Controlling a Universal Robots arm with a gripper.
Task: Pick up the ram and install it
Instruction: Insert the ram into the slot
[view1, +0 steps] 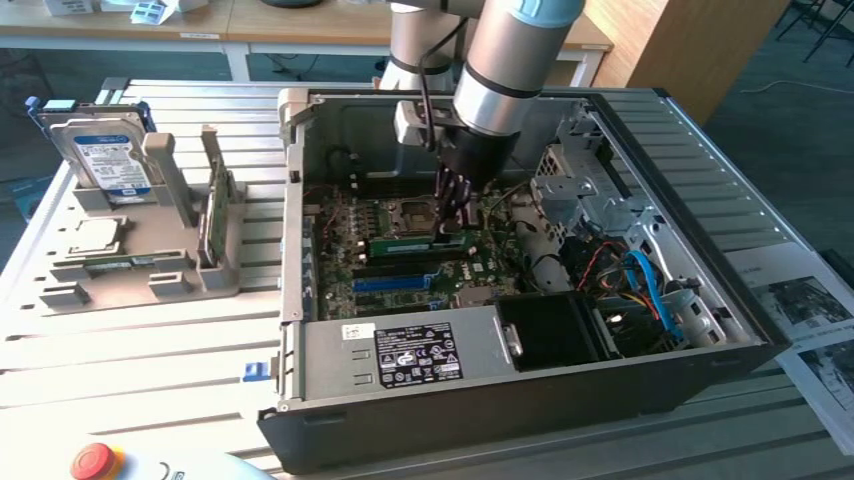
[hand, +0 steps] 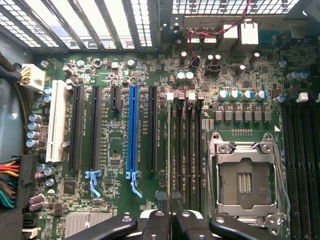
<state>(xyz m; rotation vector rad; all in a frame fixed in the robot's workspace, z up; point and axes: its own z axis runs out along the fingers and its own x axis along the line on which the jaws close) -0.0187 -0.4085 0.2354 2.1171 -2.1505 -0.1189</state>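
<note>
The ram (view1: 411, 243) is a narrow green stick lying along the memory slots of the motherboard (view1: 387, 280), inside the open computer case (view1: 534, 390). My gripper (view1: 454, 225) reaches down into the case and stands right over one end of the stick. In the wrist view the ram (hand: 170, 150) shows edge-on as a thin pale line running along the black memory slots (hand: 187, 150). There my gripper (hand: 171, 220) is shut on it, the two black fingers (hand: 155, 225) pressed against its sides.
The empty CPU socket (hand: 245, 180) lies beside the memory slots, with a blue expansion slot (hand: 132, 130) on the other side. At the exterior view's left, a grey holder (view1: 134, 270) carries a hard drive (view1: 100, 150) and a green expansion card (view1: 211, 205). Cables (view1: 641, 285) crowd the case's right side.
</note>
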